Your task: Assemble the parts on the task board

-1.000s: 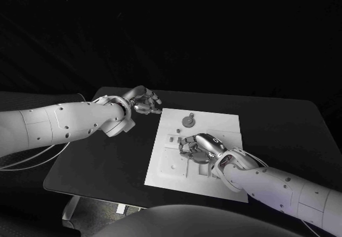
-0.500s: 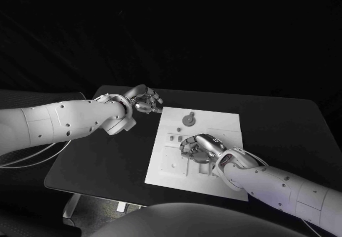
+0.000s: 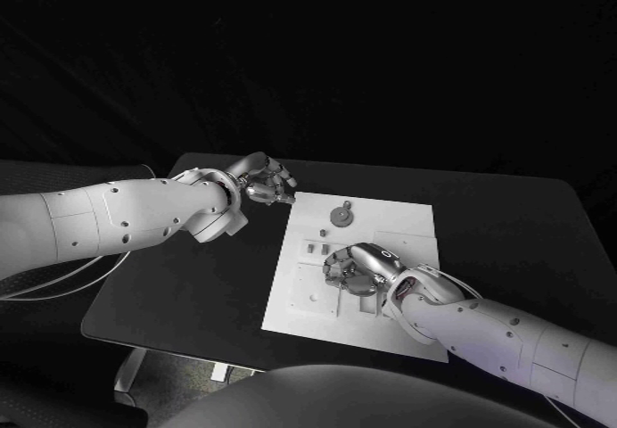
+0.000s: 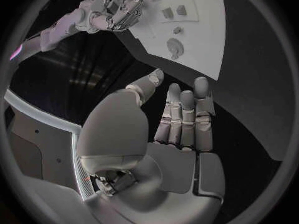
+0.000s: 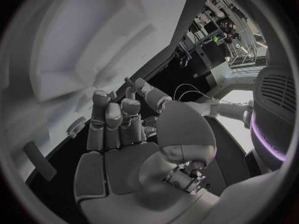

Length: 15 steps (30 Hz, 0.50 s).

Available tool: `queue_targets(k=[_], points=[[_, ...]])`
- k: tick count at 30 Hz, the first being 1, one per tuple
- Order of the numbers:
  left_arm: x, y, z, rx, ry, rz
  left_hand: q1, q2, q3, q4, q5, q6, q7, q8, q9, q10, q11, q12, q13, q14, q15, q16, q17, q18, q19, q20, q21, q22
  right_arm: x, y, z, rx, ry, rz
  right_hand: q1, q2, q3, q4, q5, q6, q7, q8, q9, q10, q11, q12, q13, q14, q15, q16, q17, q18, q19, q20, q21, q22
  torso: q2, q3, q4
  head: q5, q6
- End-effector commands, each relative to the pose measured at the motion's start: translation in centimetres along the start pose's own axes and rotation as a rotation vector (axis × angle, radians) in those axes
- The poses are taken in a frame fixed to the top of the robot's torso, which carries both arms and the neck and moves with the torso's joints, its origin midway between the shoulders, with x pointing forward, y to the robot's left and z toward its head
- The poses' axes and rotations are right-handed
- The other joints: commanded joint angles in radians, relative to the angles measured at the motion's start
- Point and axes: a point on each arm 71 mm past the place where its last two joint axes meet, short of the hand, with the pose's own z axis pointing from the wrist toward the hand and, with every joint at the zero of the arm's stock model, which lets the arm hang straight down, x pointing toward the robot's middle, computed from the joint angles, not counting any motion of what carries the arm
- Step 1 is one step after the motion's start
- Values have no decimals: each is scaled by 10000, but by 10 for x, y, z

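Right hand [image 3: 363, 268] has edged down the task board [image 3: 398, 223], fingers curled, grasp unclear; left hand [image 3: 262, 185] stays open, empty.

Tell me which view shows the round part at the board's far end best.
The left wrist view: the round part lies unobstructed on the board, its disc shape clear. The head view shows it smaller, near the left hand. In the right wrist view I cannot pick it out; the right hand is over the board there.
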Motion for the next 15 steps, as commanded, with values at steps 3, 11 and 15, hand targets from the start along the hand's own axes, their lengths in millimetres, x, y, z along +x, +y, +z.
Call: queue_targets(k=[3,11,15], points=[[1,-3,1,121,149,-85,29,100,-47,-18,43,-10,54,26,14,-48,9,-29,-13,-66,11,-17,-10,314,3,-14,-66,195,3,0,0,106,346,-191,127,-14,-88,24,-71,429,251,-66,-14,-111,-13,-53,29,-130,-37,-40,18,63,-73,17,-48,107,-1,-3,3,3,-11],[2,-3,1,120,170,-87,26,110,-52,-24,44,-19,57,22,13,-53,11,-24,-11,-73,13,-12,-7,316,1,-11,-67,197,4,1,1,119,400,-262,163,-19,-106,24,-89,430,256,-73,-27,-141,-8,-53,44,-154,-30,-34,25,63,-93,30,-50,110,2,0,0,9,-17],[2,-3,1,125,178,-87,26,116,-55,-28,44,-23,58,20,13,-56,12,-22,-10,-76,14,-10,-6,317,0,-9,-67,198,4,1,1,141,461,-300,171,-21,-111,24,-92,432,257,-74,-29,-147,-6,-52,48,-160,-28,-32,27,63,-98,33,-50,111,0,2,-1,13,-21]])
